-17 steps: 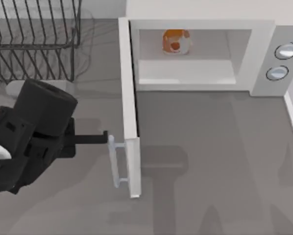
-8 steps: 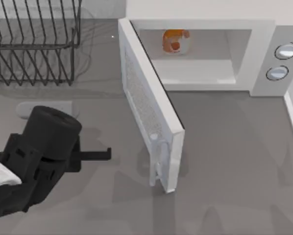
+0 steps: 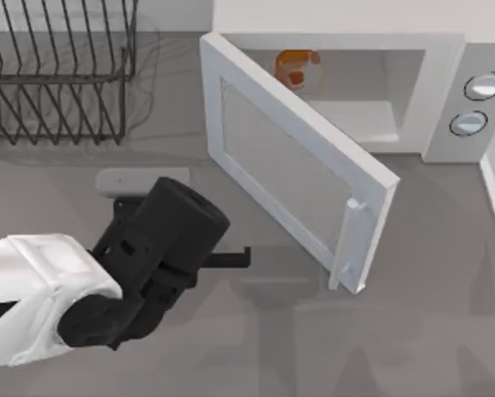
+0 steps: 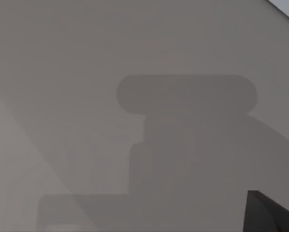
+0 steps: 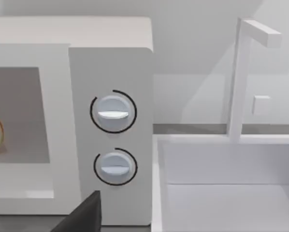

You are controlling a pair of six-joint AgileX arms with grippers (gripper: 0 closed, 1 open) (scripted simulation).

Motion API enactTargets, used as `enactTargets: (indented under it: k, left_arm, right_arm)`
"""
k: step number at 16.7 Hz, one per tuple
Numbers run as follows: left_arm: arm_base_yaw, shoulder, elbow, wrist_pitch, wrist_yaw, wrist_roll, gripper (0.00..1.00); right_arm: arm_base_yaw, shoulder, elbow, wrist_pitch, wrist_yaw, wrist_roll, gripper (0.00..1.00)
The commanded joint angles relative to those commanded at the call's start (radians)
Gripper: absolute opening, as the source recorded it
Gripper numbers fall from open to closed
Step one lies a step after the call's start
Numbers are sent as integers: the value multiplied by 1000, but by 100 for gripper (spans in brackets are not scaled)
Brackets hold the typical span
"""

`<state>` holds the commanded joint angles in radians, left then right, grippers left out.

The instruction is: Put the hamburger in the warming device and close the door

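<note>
The door (image 3: pixel 293 169) runs diagonally from upper left to centre right, half-open; left gripper (image 3: pixel 241 259) state indeterminable.

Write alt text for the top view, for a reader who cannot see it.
A white microwave stands at the back of a grey table, its door swung about halfway shut, with a hamburger inside the cavity. The left gripper reaches from the table's left toward the door without touching it. A black wire dish rack sits at the back left.
</note>
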<state>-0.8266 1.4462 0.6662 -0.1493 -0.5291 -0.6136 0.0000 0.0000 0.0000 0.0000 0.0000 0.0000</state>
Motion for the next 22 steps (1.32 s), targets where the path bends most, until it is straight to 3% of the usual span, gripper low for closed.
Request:
enactTargets:
  k: [4,11,18,22]
  left_arm:
    - [-113,111,112,-31,-73,-107,0]
    - [-129,133,135,-47,-82,-124,0]
    - [-258,376,445,-184,-149,-262,0]
    - [-289,433,507,-220,-164,-295,0]
  right_arm:
    - [0,0,0,0,0,0,100]
    - [0,0,0,0,0,0,100]
    - [0,0,0,0,0,0,100]
    - [0,0,0,0,0,0,100]
